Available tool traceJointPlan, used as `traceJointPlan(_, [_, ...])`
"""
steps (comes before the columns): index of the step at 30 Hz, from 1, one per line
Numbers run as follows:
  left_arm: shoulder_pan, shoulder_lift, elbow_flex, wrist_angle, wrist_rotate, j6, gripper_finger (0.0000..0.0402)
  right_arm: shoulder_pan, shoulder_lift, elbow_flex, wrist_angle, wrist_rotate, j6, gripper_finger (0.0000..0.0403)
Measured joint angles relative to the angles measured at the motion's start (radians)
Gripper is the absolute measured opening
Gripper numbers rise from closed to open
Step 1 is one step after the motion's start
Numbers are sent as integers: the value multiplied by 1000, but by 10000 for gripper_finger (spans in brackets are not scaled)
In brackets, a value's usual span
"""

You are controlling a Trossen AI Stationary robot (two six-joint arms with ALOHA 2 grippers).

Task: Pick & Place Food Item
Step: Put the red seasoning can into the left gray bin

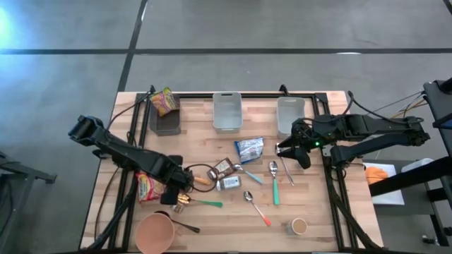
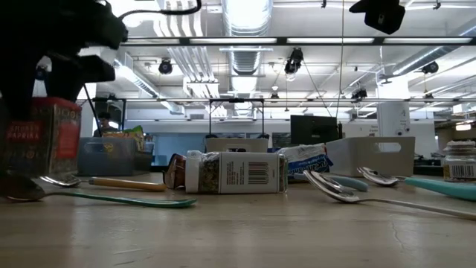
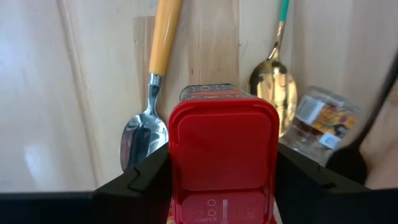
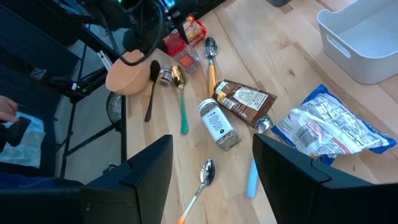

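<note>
1. Red-lidded and clamped at its sides, the spice jar (image 3: 222, 158) sat between the fingers of the left gripper (image 1: 169, 192), which pointed straight down over the table's (image 1: 325, 212) near-left part, presumably so it could be carried upright.
2. The jar hung close above an orange-handled spoon (image 3: 152, 87) and a gold spoon (image 3: 273, 84); whether it touched the wood could not be told.
3. The dark bin (image 1: 165, 120) already held a food packet (image 1: 163, 101), a likely destination.
4. The right gripper (image 1: 296, 149) waited near the grey bin (image 1: 290, 113), fingers apart and empty.
</note>
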Motion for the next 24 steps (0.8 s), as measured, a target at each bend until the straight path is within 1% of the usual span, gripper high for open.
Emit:
traceJointPlan(3, [13,0,46,-37,-4,14,210,0,0,0,0,0,-2,219])
traceJointPlan(6, [35,0,99,-57,-36,28,210,0,0,0,0,0,-6,219])
traceJointPlan(11, [113,-1,194,-101,-59,64,210,0,0,0,0,0,-9,219])
traceJointPlan(14, [182,-1,254,-119,-63,97,210,0,0,0,0,1,-12,219])
traceJointPlan(18, [292,-2,337,-126,-69,187,210,0,0,0,0,2,-12,219])
traceJointPlan(24, [502,-2,426,-114,-72,342,210,0,0,0,6,32,-13,219])
